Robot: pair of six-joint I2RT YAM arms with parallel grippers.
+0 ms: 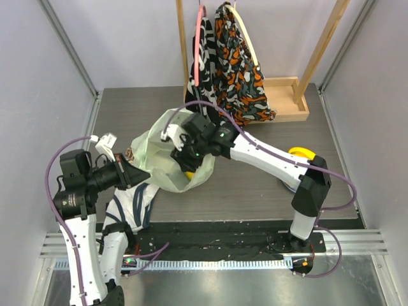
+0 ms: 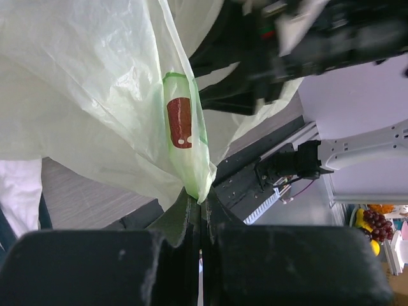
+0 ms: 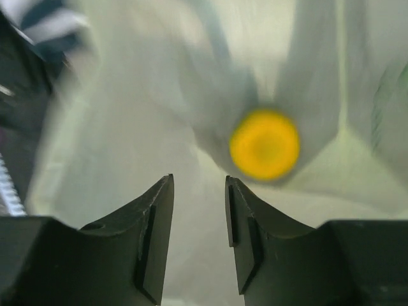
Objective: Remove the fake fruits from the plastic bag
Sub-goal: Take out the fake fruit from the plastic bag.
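- While the left gripper (image 2: 199,205) helps with the work, clenched on a pinch of the plastic bag (image 1: 167,137) edge and holding the mouth up, the right gripper (image 3: 199,185) is inside the bag. Its jaws stand apart with nothing between them.
- A yellow round piece (image 3: 264,145) sits inside the bag, just ahead of the right fingertips and a little right of the gap. It's blurred, so I can't tell which fruit it is or whether bag film lies over it.
- From above, that yellow round piece (image 1: 189,173) shows low in the bag mouth, under the right wrist.
- The banana (image 1: 301,152) is out of the bag, well to its right on the table (image 1: 242,191), by the right arm's elbow. I'd count that one as done.
- No red, orange or green fruits are visible in the bag. The bag folds could hide more.
- My read is that the task is partway. What's left is to close on the yellow piece, lift it clear of the bag, set it down outside, then check the bag for others.
- The white striped garment (image 1: 137,204) lies just below the bag and the patterned cloths (image 1: 236,70) hang behind it. Neither is in play.
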